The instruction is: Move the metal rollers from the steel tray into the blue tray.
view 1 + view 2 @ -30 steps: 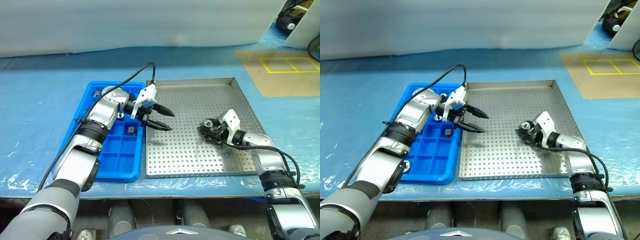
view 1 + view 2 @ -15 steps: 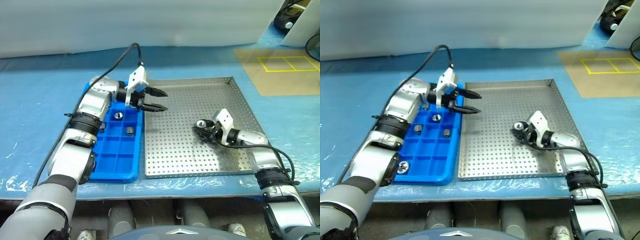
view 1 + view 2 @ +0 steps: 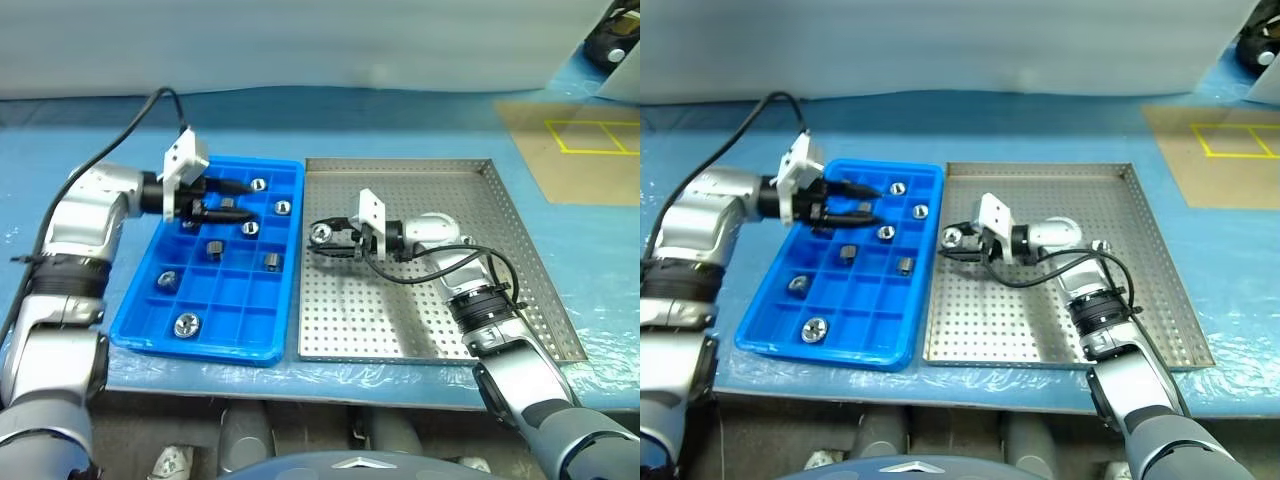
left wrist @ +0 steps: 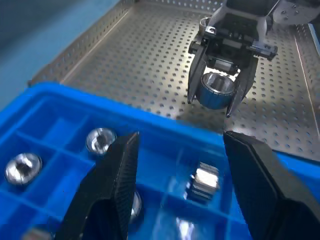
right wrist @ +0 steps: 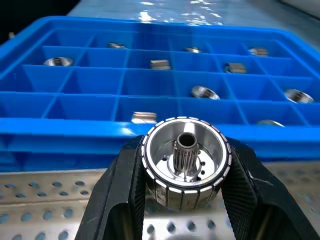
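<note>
one roller (image 5: 183,168), bore toward blue tray (image 5: 100,95)

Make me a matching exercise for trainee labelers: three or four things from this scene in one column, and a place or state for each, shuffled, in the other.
Things:
1. right gripper
2. left gripper
3. blue tray
4. steel tray

States:
A. open and empty, above the compartments
B. holds several rollers in its grid
C. shut on a metal roller
D. perforated floor, beside the blue one

Pairs: 1-C, 2-A, 3-B, 4-D
</note>
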Available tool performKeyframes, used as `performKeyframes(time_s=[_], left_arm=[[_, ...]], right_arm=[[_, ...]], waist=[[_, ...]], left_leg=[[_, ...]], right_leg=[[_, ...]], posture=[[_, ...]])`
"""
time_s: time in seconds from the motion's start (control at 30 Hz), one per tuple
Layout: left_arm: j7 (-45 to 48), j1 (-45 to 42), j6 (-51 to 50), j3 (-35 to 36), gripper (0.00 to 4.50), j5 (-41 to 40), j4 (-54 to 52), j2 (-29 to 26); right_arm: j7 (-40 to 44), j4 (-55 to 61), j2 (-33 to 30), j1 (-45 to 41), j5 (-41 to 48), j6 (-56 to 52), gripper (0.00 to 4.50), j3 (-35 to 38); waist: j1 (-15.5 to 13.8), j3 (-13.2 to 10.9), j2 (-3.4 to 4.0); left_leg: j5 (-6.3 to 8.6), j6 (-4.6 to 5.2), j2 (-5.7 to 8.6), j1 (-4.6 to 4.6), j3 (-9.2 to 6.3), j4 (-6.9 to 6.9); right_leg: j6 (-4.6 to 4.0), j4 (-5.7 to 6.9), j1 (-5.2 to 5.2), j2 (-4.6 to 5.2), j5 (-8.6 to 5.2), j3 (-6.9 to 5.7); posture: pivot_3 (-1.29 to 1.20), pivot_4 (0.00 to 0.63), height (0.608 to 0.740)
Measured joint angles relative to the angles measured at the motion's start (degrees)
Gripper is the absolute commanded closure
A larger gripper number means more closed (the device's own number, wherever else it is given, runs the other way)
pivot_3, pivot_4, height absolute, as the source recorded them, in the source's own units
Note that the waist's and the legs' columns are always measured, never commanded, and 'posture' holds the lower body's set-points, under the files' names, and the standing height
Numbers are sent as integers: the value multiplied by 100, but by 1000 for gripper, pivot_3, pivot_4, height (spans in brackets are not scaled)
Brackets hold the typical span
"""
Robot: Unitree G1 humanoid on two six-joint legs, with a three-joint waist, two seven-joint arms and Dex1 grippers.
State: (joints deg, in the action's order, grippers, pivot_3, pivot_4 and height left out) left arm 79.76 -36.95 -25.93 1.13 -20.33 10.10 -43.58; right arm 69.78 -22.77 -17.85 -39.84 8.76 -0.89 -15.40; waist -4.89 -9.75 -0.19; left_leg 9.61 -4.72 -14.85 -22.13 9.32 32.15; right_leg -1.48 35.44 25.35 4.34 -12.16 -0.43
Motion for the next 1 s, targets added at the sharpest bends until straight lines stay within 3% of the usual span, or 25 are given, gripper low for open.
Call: performKeyframes(time_s=[0.3,0.6,1.0], left_arm=[[-1036,1405,-1193,875,1680,-741,-2010,-389],[-1412,1734,-1559,1015,1680,-1105,-2455,-596],[-1466,1727,-1604,843,1680,-1316,-2632,-611]], right_arm=[[647,-350,552,-359,-21,382,2815,-445],[1146,392,573,259,-2,275,2815,-974],[1167,604,718,312,52,8,2815,-1089]], waist=[[-293,-4,-1],[-432,-4,-1],[-421,-3,-1]], left_leg=[[-17,-29,-6,-2,-63,0],[-21,-35,-7,-5,-78,2],[-36,-61,-7,-3,-82,2]], right_leg=[[-13,22,-11,7,-10,-44],[-14,21,-18,6,-11,-57],[-14,24,-19,5,-11,-59]], posture=[[341,150,740],[335,150,740],[346,150,740]])
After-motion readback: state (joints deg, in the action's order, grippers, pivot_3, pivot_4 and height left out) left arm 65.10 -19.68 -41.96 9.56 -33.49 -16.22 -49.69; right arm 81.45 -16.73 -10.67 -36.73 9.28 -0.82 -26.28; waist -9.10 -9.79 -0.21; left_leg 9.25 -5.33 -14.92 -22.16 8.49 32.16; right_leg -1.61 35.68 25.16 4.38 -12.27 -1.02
